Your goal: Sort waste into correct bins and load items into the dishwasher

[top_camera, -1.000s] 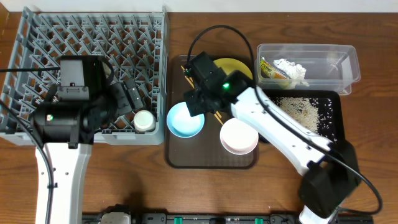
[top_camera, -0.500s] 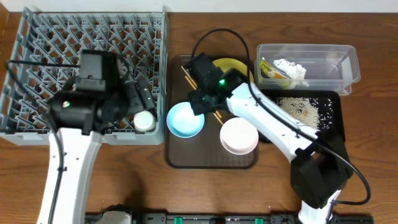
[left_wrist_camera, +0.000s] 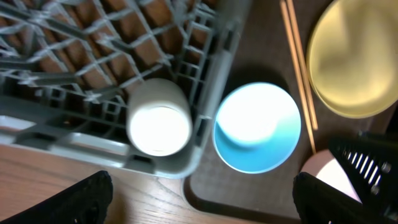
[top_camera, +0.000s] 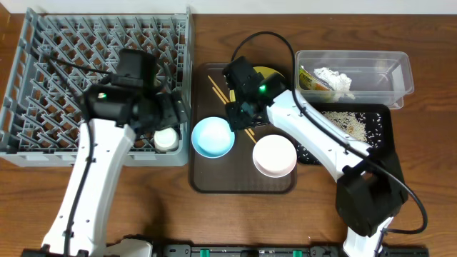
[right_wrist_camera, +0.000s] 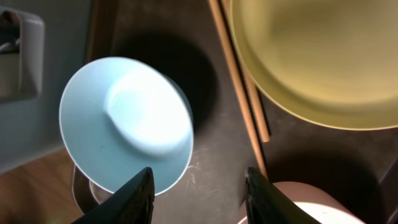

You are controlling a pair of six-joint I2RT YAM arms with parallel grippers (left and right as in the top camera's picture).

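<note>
Two chopsticks [right_wrist_camera: 238, 74] are lying flat on the tray [top_camera: 243, 182] between bowl [right_wrist_camera: 127, 124] and plate [right_wrist_camera: 311, 56], so the half-spread, empty right gripper [right_wrist_camera: 199, 186] is risking nudging the bowl, while the left gripper [left_wrist_camera: 205, 202] is hanging wide-spread, empty.

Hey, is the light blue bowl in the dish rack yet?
No, the light blue bowl sits on the dark brown tray, beside the grey dish rack.

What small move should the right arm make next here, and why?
Probably move the right hand away to the right and back, off the pair of thin wooden chopsticks: its open fingers hover over one end of them on the dark brown tray, between the round light blue bowl and the white-pinkish bowl, holding nothing.
</note>
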